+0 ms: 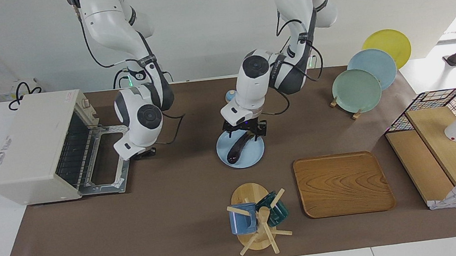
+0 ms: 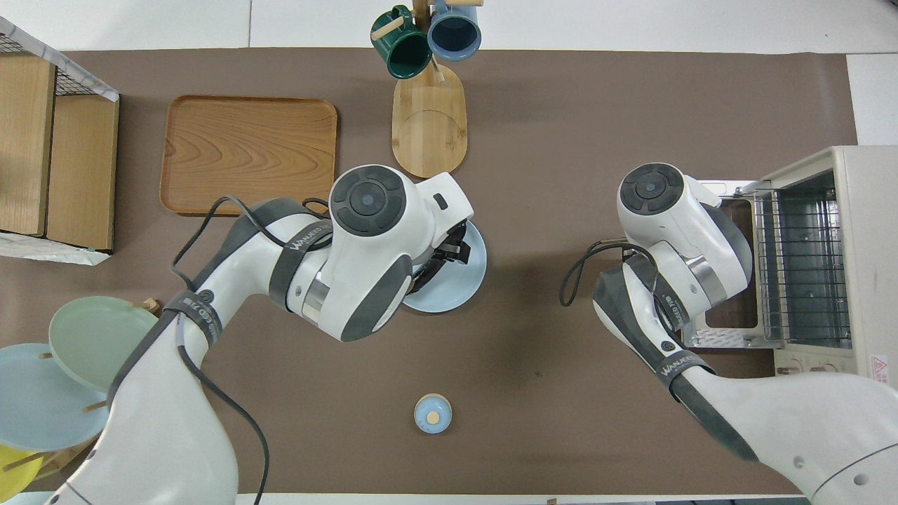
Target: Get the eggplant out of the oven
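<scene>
My left gripper (image 1: 245, 131) hangs over the eggplant (image 1: 238, 148), which lies on the plate (image 1: 252, 156) in the middle of the table. My right gripper (image 1: 144, 154) is just beside the open door (image 1: 106, 160) of the oven (image 1: 31, 148), at my right arm's end. The mug rack (image 1: 254, 218) and the tray (image 1: 342, 184) are farther from me than the plate. The plate stand (image 1: 357, 89) and the basket (image 1: 445, 139) are at my left arm's end.

Dark eggplant (image 1: 237, 149) lies outside the open, empty oven (image 1: 39, 148).
</scene>
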Controlling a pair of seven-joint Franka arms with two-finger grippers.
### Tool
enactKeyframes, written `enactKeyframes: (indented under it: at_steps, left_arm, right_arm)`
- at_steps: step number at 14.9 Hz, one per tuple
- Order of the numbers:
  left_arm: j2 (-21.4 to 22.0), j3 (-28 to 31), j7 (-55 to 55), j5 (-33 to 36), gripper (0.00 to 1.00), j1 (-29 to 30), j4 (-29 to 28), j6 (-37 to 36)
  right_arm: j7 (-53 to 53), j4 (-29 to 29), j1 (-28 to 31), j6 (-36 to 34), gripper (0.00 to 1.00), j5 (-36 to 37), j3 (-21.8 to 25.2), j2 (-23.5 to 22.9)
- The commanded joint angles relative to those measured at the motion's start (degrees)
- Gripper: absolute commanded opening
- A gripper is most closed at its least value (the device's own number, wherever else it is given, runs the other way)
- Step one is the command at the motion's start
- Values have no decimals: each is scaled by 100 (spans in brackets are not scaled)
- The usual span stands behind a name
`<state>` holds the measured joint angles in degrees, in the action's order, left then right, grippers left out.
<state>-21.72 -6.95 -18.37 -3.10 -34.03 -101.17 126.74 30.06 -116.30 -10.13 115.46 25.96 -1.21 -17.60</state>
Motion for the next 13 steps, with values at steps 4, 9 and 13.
enactKeyframes:
  at_steps: [4, 9, 13]
  left_arm:
    - [-148, 98, 263, -68, 100, -183, -351, 579]
    - [-236, 106, 361, -68, 99, -166, -553, 887]
    - [-236, 106, 361, -68, 79, -113, -501, 808]
  right_arm:
    - [-465, -25, 99, -145, 0, 269, -90, 178]
    - [-720, 37, 73, -620, 0, 269, -99, 450]
    - [-1238, 72, 134, -1182, 0, 261, -99, 951]
